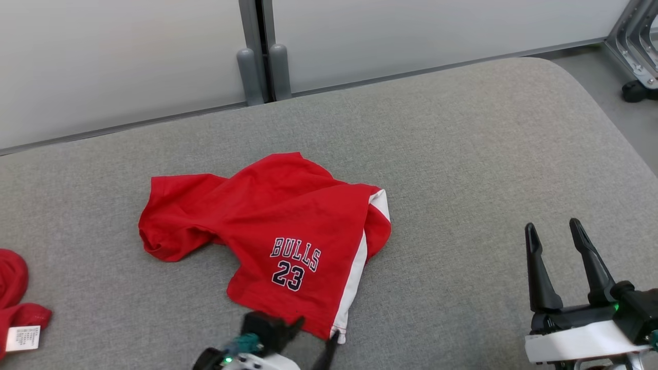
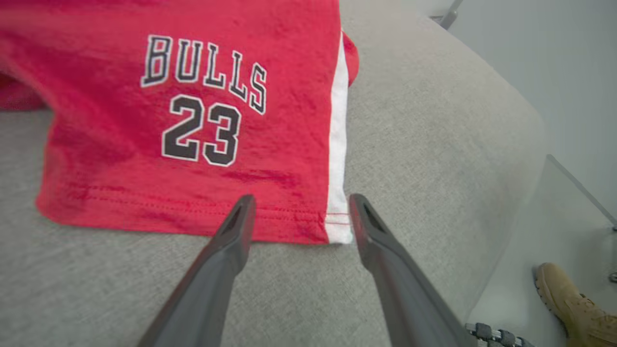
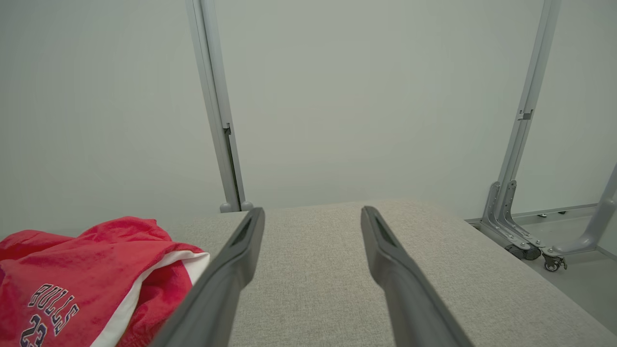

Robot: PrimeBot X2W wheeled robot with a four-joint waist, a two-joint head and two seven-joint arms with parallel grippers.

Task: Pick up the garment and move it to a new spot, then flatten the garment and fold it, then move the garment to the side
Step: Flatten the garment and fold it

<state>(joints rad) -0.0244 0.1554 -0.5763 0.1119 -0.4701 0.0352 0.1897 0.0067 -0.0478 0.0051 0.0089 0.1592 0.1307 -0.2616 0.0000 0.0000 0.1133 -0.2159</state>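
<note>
A red garment (image 1: 267, 226) with a white side stripe and "BULLS 23" print lies crumpled on the grey padded surface (image 1: 462, 169). In the left wrist view the garment (image 2: 193, 120) has its hem corner just in front of my left gripper (image 2: 299, 217), which is open with the fingertips either side of that corner. In the head view the left gripper (image 1: 316, 334) sits blurred at the hem's near edge. My right gripper (image 1: 555, 234) is open and holds nothing, well to the right of the garment. The right wrist view has the garment (image 3: 91, 279) at lower left of the right gripper (image 3: 313, 217).
Another red cloth with a white label (image 1: 15, 303) lies at the left edge. White partition panels with a grey post (image 1: 259, 51) stand behind the surface. A metal frame on castors (image 1: 637, 56) stands at the right. A person's tan boot (image 2: 573, 303) rests on the floor.
</note>
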